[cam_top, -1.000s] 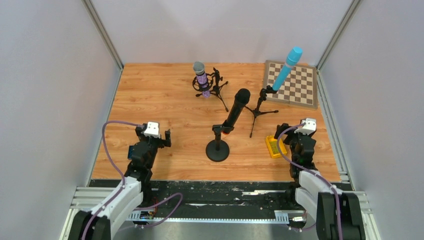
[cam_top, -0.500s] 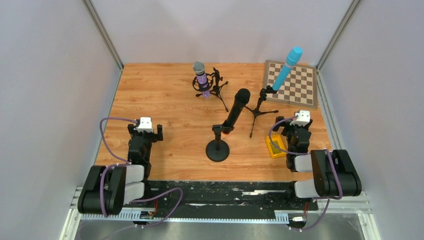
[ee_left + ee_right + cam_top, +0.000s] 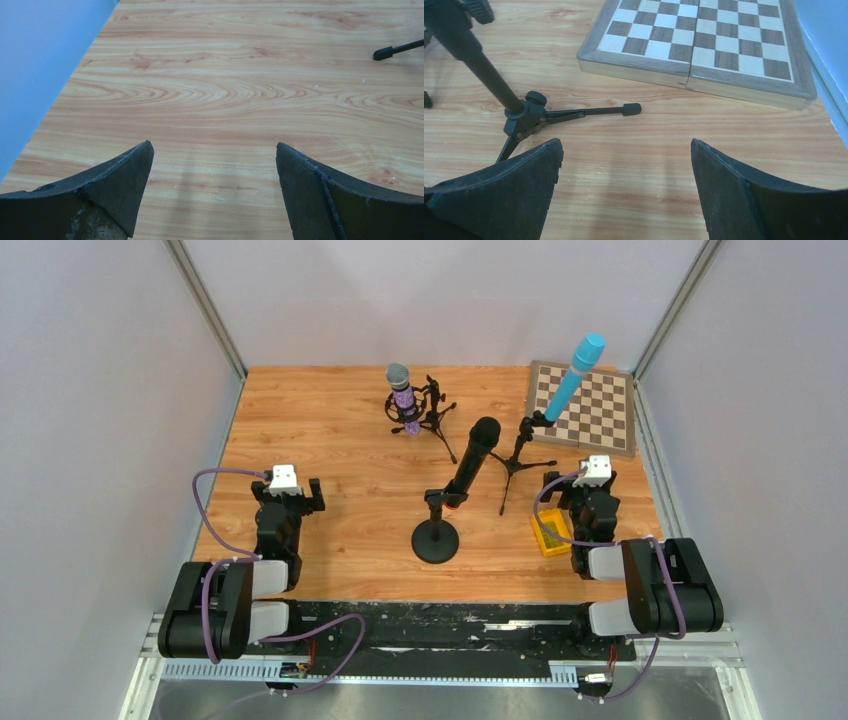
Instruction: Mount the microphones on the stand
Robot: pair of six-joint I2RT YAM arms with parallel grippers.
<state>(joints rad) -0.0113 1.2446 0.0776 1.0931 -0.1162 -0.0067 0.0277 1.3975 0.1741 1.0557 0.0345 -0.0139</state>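
Three microphones sit in stands on the wooden table. The glittery purple microphone point(image 3: 403, 395) stands upright in a small tripod stand point(image 3: 432, 412) at the back. The black microphone point(image 3: 472, 457) leans in a round-base stand point(image 3: 435, 540) at the centre. The light-blue microphone point(image 3: 573, 375) tilts up from a tripod stand point(image 3: 518, 458) point(image 3: 521, 112). My left gripper point(image 3: 288, 494) point(image 3: 214, 150) is open over bare wood at the near left. My right gripper point(image 3: 584, 490) point(image 3: 626, 145) is open at the near right, just short of the tripod's leg. Neither holds anything.
A chessboard point(image 3: 590, 405) point(image 3: 704, 45) lies at the back right. A yellow tray point(image 3: 548, 533) sits beside the right arm. A tripod leg tip point(image 3: 385, 52) shows far right in the left wrist view. The side wall point(image 3: 40, 60) is close on the left.
Both arms have reached a little farther out from their bases. The left gripper moved left and a little farther from the base edge; the right gripper shifted slightly. Both stayed open. The microphones did not move.
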